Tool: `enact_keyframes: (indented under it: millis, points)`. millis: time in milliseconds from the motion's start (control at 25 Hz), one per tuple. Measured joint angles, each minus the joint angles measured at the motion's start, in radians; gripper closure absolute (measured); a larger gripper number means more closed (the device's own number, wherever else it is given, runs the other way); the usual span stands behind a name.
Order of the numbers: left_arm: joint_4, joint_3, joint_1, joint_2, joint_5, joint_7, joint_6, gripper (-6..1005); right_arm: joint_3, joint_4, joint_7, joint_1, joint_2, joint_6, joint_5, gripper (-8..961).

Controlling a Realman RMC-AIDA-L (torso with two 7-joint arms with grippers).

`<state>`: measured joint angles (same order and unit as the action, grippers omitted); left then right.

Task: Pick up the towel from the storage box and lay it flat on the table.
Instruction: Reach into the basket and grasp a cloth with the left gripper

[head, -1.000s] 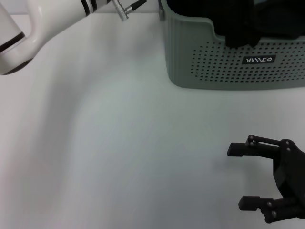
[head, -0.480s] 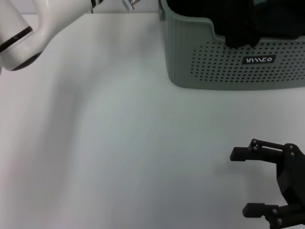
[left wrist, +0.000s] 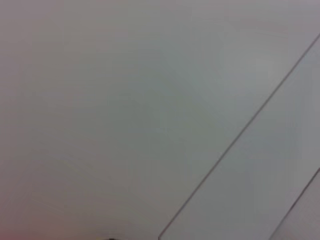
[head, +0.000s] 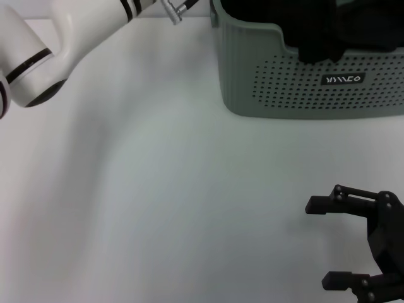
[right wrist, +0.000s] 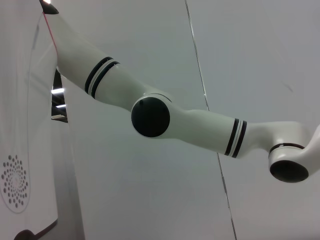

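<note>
The storage box (head: 315,82), pale grey-green with dotted sides and a white logo, stands on the table (head: 177,189) at the back right. Dark cloth (head: 319,41) fills it and hangs over the front rim; I cannot tell whether it is the towel, as no green or yellow shows. My right gripper (head: 315,243) is open and empty, low over the table at the front right, well in front of the box. My left arm (head: 69,38) reaches across the back left toward the box; its gripper is out of view past the top edge.
The right wrist view shows my left arm (right wrist: 150,115) against a pale panelled wall. The left wrist view shows only a plain pale surface with seam lines. White table stretches between the box and the right gripper.
My left arm has barely moved. My right gripper has risen slightly, still open.
</note>
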<state>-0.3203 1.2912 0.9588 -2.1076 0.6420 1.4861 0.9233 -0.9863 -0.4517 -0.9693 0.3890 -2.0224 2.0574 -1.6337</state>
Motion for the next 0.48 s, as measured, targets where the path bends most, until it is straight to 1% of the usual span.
enact_keyframes:
  millis: [160, 280, 400, 480]
  points:
    - [-0.002, 0.015, 0.007, 0.000, -0.002, -0.002, 0.008, 992, 0.000, 0.001, 0.001, 0.001, 0.001, 0.000, 0.000, 96]
    - [-0.004, 0.015, 0.002, 0.000, -0.003, -0.003, 0.032, 992, 0.005, 0.001, 0.004, 0.003, 0.002, 0.000, 0.000, 96]
    - [-0.011, 0.001, -0.019, 0.003, -0.015, -0.003, 0.118, 992, 0.009, 0.001, 0.005, 0.005, 0.002, 0.000, 0.000, 96]
    - [-0.028, -0.007, -0.048, 0.009, -0.040, 0.000, 0.189, 992, 0.011, 0.001, 0.006, 0.006, 0.002, -0.003, 0.004, 96]
